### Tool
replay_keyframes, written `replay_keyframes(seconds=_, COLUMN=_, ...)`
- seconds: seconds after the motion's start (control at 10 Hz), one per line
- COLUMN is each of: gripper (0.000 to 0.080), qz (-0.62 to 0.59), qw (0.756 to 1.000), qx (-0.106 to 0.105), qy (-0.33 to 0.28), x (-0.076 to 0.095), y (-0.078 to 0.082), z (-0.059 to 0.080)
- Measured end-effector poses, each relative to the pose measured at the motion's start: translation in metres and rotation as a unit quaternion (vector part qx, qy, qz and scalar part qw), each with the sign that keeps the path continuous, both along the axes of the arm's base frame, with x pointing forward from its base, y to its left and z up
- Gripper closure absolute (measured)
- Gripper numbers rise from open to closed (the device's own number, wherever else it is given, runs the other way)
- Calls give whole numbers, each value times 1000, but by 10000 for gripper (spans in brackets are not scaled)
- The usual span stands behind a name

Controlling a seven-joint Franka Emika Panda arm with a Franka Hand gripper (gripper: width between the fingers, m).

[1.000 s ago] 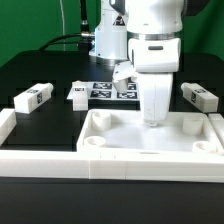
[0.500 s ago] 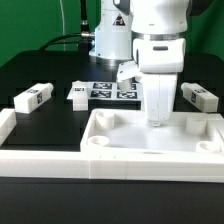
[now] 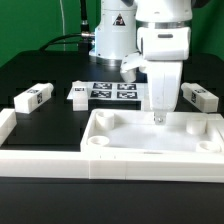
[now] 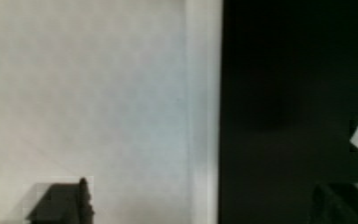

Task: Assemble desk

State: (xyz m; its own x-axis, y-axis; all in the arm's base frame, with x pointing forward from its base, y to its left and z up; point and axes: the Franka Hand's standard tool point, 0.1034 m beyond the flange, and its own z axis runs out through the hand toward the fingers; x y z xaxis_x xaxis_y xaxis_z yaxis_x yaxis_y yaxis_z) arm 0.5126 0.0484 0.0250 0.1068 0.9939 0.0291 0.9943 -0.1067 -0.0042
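Blurred white tabletop [image 4: 87, 100] borders the black table [image 4: 286, 100].

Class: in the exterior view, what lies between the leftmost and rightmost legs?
A third leg and the marker board, seen in the exterior view.

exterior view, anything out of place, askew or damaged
Nothing stands out. The tabletop lies flat, rim up. Lying loose: a leg at the exterior view's left, a leg beside the marker board, a leg at the exterior view's right. None looks damaged.
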Motion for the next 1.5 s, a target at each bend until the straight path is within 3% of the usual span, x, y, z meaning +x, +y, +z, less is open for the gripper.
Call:
replay_keyframes(seconds=0.1, gripper=160, qz=-9, qw=1000, qx=-1, qy=-6, x=1, y=5, z=8)
replay_keyframes(seconds=0.4, gripper=151, qz=-89, qw=996, qx=-1, qy=-12, x=-1, y=30, z=29)
replay_keyframes(seconds=0.7, gripper=151, qz=-110, qw=994, qx=0, qy=-7, x=-1, y=55, z=27)
replay_keyframes(seconds=1.1, gripper=151, qz=-128, qw=992, qx=-4, qy=5, x=0, y=50, z=22)
replay_keyframes(seconds=1.3, gripper=151, qz=-272, qw=962, qx=1, qy=12, x=-14, y=50, z=18)
replay_keyframes(seconds=1.5, gripper=151, qz=-375, qw=927, qx=0, qy=16, x=-21, y=64, z=21)
